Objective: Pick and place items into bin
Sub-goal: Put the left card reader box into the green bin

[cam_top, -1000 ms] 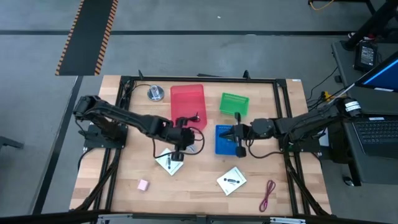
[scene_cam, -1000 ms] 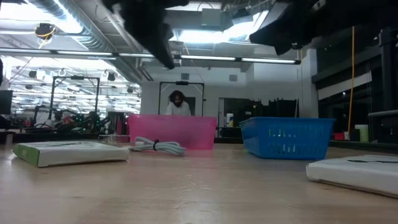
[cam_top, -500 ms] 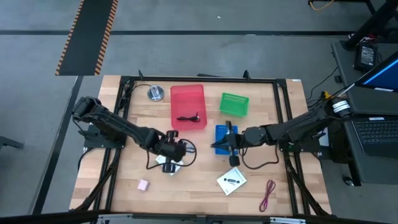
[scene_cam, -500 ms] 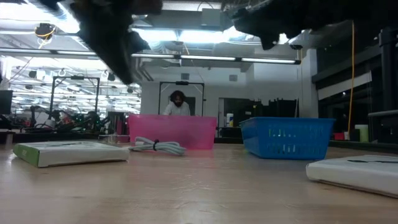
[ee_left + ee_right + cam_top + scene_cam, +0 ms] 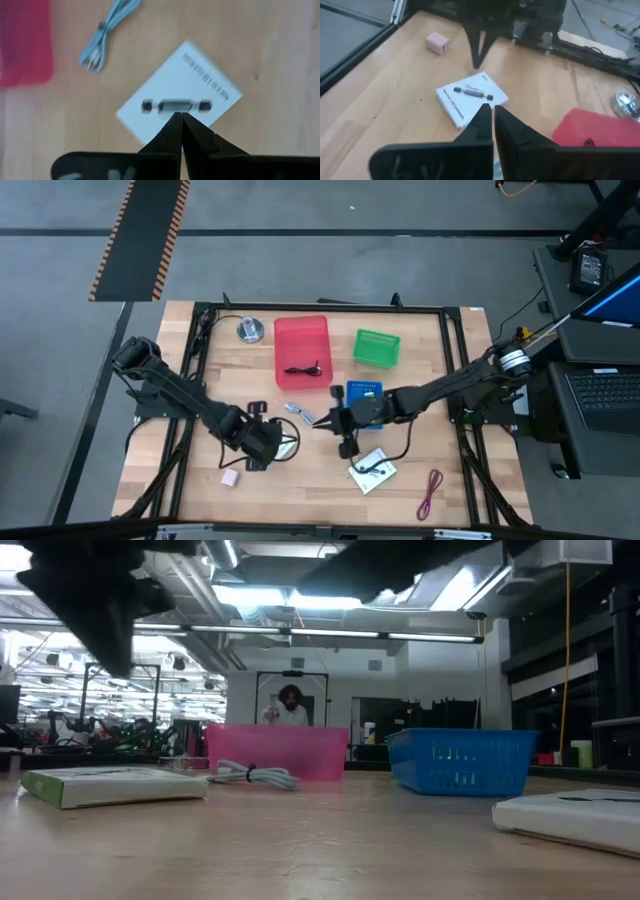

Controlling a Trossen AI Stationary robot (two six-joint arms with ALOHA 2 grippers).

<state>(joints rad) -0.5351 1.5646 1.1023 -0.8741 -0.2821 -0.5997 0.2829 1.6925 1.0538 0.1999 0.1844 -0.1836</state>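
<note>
Pink cube [image 5: 230, 477] sits alone on the wooden worktop [image 5: 200, 500], near the front left. Just beside it we have the left gripper [image 5: 262, 442], hanging low over a white card [image 5: 170, 85] with a black mark. Its fingers [image 5: 192, 135] are clenched tip to tip and grasp nothing; in the left wrist view the tips point at the card's near edge.

Next along, a pale blue cable [image 5: 298, 413] lies loose between the card and the red bin [image 5: 302, 340]. The bin is at the back and already has a small black item [image 5: 300, 369] in it. The silver disc [image 5: 249, 330] lies left of the bin.

The right gripper [image 5: 340, 425] reaches in at mid-worktop, fingers pressed together and empty too. Its arm crosses the blue basket [image 5: 365, 392], with the green basket [image 5: 376, 347] behind. A second white card [image 5: 372, 471] lies near front of it, and a dark red cord [image 5: 430, 493] far right front.

As we judge it, the step is the right arm's pick of the pale blue cable, not yet done. To do it well:
- Spread the fingers first; shut tips will only shove the cable.
- The cable lies flat, so straddle it and come down square.
- Pinch firmly and lift straight up before swinging to the red bin.
- Keep the left arm clear, since both grippers are close here.
</note>
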